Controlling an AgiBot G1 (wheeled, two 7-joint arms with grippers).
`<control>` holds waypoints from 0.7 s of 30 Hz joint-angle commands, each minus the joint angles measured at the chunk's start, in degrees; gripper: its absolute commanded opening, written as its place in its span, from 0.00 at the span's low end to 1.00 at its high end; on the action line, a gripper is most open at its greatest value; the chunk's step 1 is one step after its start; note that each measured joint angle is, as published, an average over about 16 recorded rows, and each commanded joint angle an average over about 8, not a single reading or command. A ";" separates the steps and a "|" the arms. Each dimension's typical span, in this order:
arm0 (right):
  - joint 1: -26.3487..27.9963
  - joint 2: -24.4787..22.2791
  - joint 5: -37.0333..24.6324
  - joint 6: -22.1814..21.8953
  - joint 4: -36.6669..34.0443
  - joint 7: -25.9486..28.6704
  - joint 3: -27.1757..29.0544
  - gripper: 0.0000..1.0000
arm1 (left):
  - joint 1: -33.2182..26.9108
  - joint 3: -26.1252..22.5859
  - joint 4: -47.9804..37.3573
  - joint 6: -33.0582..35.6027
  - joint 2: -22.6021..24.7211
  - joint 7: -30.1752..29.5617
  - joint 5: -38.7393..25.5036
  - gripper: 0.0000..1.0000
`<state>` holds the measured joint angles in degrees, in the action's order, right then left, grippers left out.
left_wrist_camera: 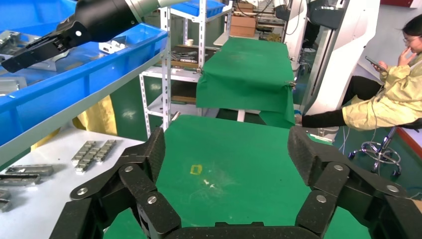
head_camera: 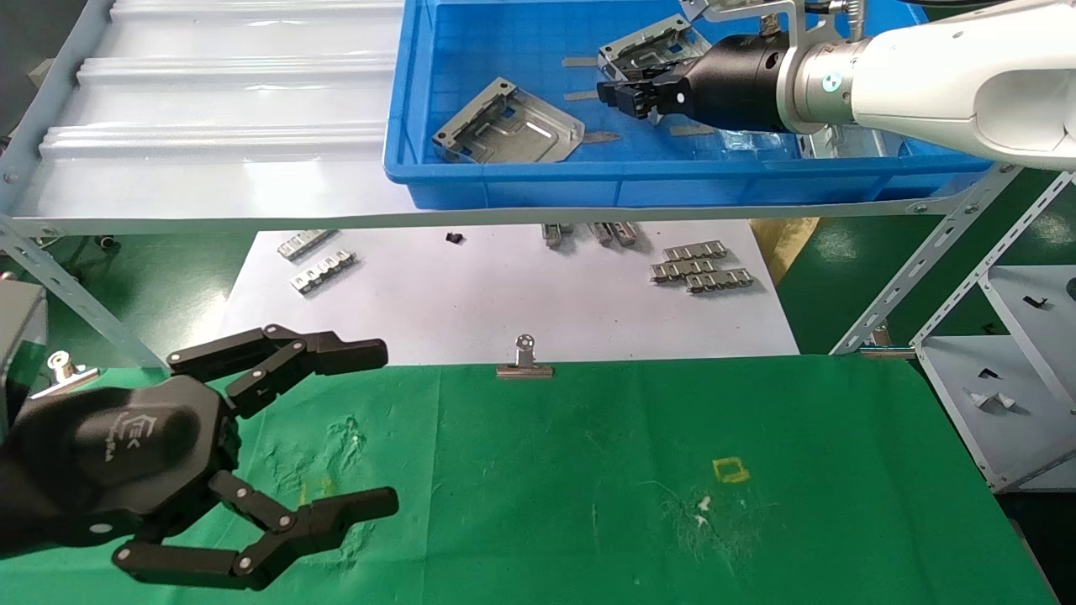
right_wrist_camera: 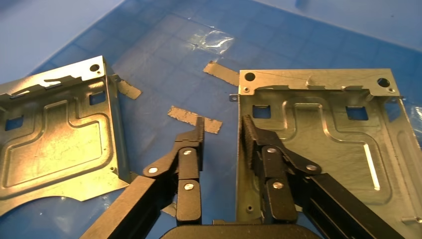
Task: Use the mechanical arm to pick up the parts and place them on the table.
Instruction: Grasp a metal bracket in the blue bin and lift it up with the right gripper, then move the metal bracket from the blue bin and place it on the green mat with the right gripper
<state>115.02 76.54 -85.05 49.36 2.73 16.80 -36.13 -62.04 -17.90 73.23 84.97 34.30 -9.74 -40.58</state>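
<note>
Brackets: three grey sheet-metal parts lie in the blue bin (head_camera: 504, 189) on the white ribbed shelf (head_camera: 210, 126). One bracket (head_camera: 508, 128) sits near the bin's front-left corner, apart from the arm. Another bracket (head_camera: 643, 52) lies further back, toward the bin's middle, right at the right gripper (head_camera: 620, 91).

Right wrist view shows it better: the right gripper (right_wrist_camera: 221, 130) has its jaws narrowly parted, one finger inside the nearer bracket (right_wrist_camera: 323, 134) against its upright side flange, the other finger outside on the bin floor. So it straddles the flange; contact looks close, but no firm pinch can be confirmed yet. Second bracket (right_wrist_camera: 54, 134) lies flat beside it, not touching. Thin tape-like slips (right_wrist_camera: 194, 118) are scattered on the bin floor between them.

Left gripper (head_camera: 252, 454) hovers over the near-left corner of the green table (head_camera: 630, 470), jaws spread wide, empty, idle. Ridged metal strips (head_camera: 698, 273) lie on the white paper sheet (head_camera: 504, 302) under the shelf; not task parts.

Handling judgement: the bracket looks like thin stamped steel, so stiff, light and smooth, likely slippery on the plastic floor and between the pads. Lying flat, it offers little top grip; the bent-up flange is the sensible hold, pinched across its thickness near mid-length so the part doesn't swing. Edges look sharp and may snag. Off-centre hold likely tilts the part when lifted.
</note>
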 commanded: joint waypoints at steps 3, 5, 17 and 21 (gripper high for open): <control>-0.09 -0.06 -0.09 0.31 -0.21 -0.24 -0.12 0.00 | 0.00 -0.01 0.00 0.00 0.00 0.00 0.01 1.00; 0.00 -0.14 0.03 0.39 -0.19 -0.42 -0.06 0.00 | 0.00 -0.01 0.00 -0.01 -0.01 0.01 0.01 1.00; 2.05 -1.96 2.37 4.80 1.27 -4.59 1.44 0.00 | -0.01 -0.04 0.00 -0.02 -0.02 0.02 0.03 1.00; 3.21 -3.16 3.10 9.47 1.83 -6.77 1.86 0.00 | -0.01 -0.05 0.00 -0.02 -0.02 0.02 0.03 1.00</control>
<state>118.25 73.31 -82.40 59.18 4.62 9.67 -34.60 -62.05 -17.95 73.23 84.95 34.28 -9.71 -40.55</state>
